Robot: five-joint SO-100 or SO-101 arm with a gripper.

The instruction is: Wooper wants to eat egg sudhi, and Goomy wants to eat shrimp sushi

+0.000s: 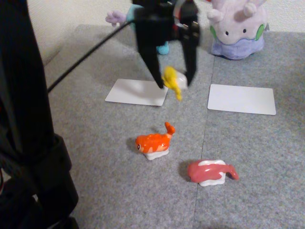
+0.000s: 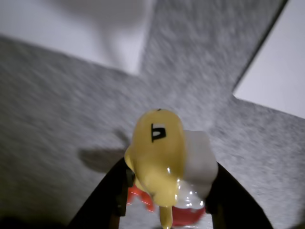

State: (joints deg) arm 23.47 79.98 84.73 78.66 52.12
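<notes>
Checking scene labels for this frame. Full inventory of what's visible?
egg sushi: 1, yellow topping on white rice, held in the air between the fingers, above the gap between the two cards
shrimp sushi: 1, orange on white base, on the mat near the middle of the fixed view
pinkish-red sushi: 1, white stripes, on the mat right of the shrimp
white cards: 2, flat on the mat, one left, one right
Wooper: 1, light blue, back left, mostly hidden by the arm
Goomy: 1, lavender, back right behind the right card
grey mat: 1, under everything
black cable: 1, running left from the arm
gripper: 1, black, shut on the egg sushi
</notes>
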